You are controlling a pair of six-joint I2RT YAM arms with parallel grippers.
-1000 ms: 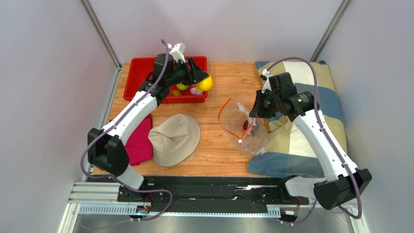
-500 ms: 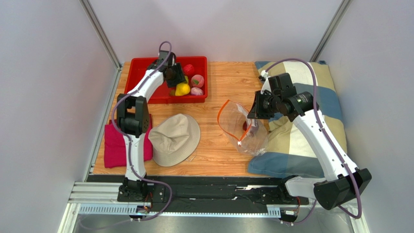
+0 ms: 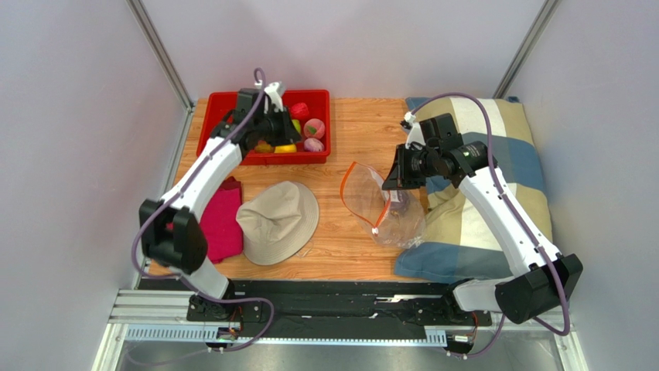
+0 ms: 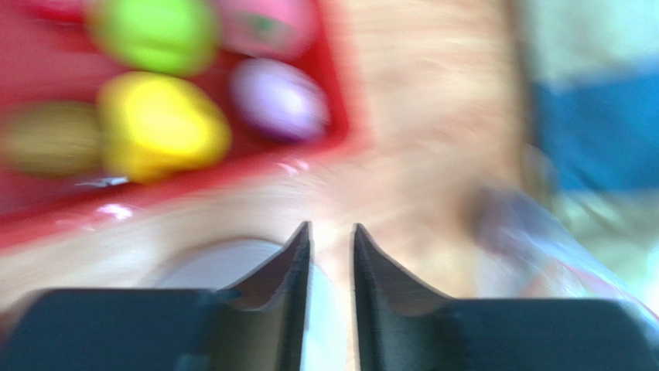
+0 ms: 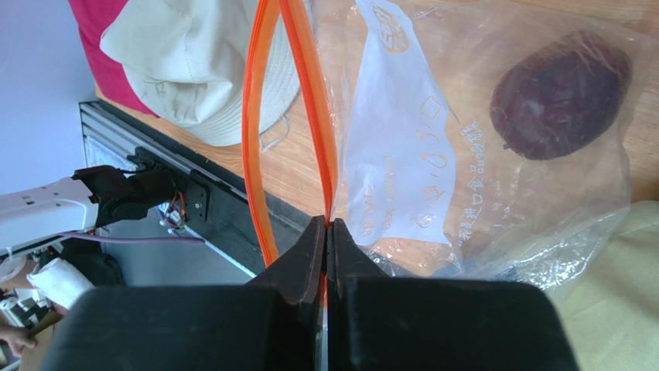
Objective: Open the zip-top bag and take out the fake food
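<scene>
The clear zip-top bag hangs open over the table's right part, and its orange zipper strip forms a loop. My right gripper is shut on that strip. One dark maroon fruit lies inside the bag. My left gripper hovers over the red tray, its jaws a little apart and empty. In the tray lie a yellow, a green, a purple, a pink and a brownish fruit; the left wrist view is blurred.
A beige hat lies at the table's front middle, with a magenta cloth to its left. A checked pillow fills the right side, under the bag's bottom. The red tray stands at the back left.
A second ago my left gripper held the yellow fruit over the tray's right edge. Now the fruit lies in the tray and the gripper is empty. The right gripper shifted the bag slightly left.
</scene>
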